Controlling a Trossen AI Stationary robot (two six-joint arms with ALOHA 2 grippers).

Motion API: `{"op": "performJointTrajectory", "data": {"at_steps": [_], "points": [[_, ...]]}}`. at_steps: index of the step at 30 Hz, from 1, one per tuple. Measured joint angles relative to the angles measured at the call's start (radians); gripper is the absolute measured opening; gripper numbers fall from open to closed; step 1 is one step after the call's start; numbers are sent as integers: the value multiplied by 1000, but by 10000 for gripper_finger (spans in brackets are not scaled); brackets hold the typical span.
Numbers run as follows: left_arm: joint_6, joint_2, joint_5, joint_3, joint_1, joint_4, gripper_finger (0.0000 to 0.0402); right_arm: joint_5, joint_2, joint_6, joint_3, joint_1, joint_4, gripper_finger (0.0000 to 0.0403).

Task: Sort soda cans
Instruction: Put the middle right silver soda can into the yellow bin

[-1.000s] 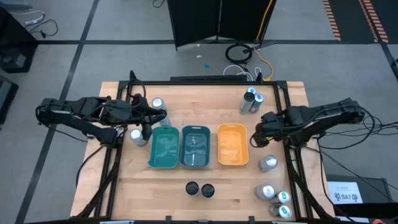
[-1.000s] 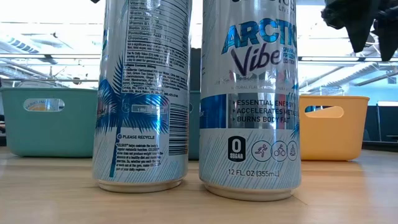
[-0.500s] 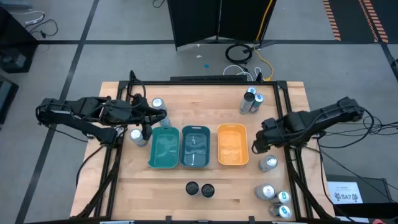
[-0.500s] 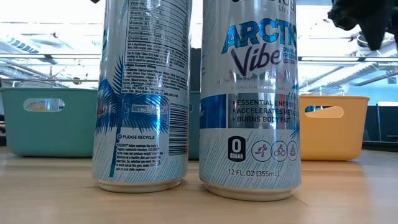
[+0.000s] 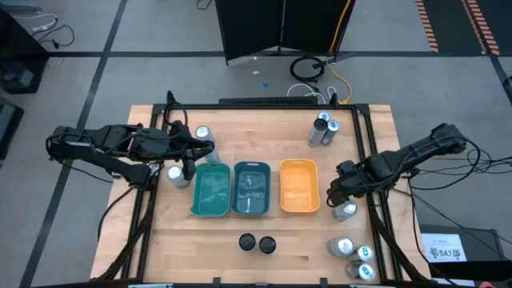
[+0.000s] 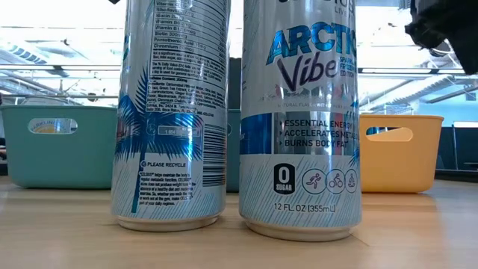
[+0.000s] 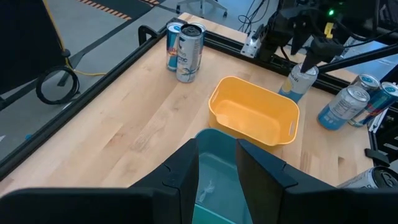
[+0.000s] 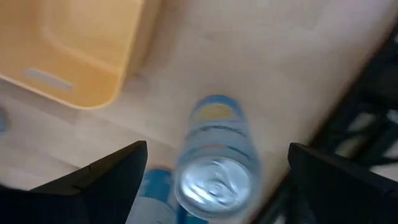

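Soda cans stand upright on their bases around three trays in mid-table. One silver-and-blue can (image 5: 346, 210) (image 8: 217, 165) stands right of the orange tray (image 5: 299, 186). My right gripper (image 5: 339, 192) (image 8: 217, 149) hovers above it, pointing down, open, one finger on either side of the can's top and apart from it. My left gripper (image 5: 190, 162) (image 7: 217, 171) hangs partly open over the teal tray's (image 5: 210, 192) far left corner with nothing between its fingers. In the low view the right gripper (image 6: 448, 30) shows at top right.
A blue-grey tray (image 5: 251, 189) sits between the teal and orange ones. Three cans (image 5: 323, 130) stand at the far right, two (image 5: 257, 242) at the near middle, three (image 5: 356, 258) at the near right corner, and two (image 5: 177, 176) (image 5: 202, 134) by my left arm.
My right gripper has moved toward the table's near edge and downward, from beside the orange tray's far right corner to above the can right of that tray. It has stayed open. The cans and trays have not moved.
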Motion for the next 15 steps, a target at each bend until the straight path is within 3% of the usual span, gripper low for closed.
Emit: {"op": "performJointTrajectory", "data": {"at_steps": [4,15], "points": [[0,0,0,0,0,0,116,-2,-38,39,-66,4,102,381],[0,0,0,0,0,0,116,-26,-35,115,-81,67,102,381]]}}
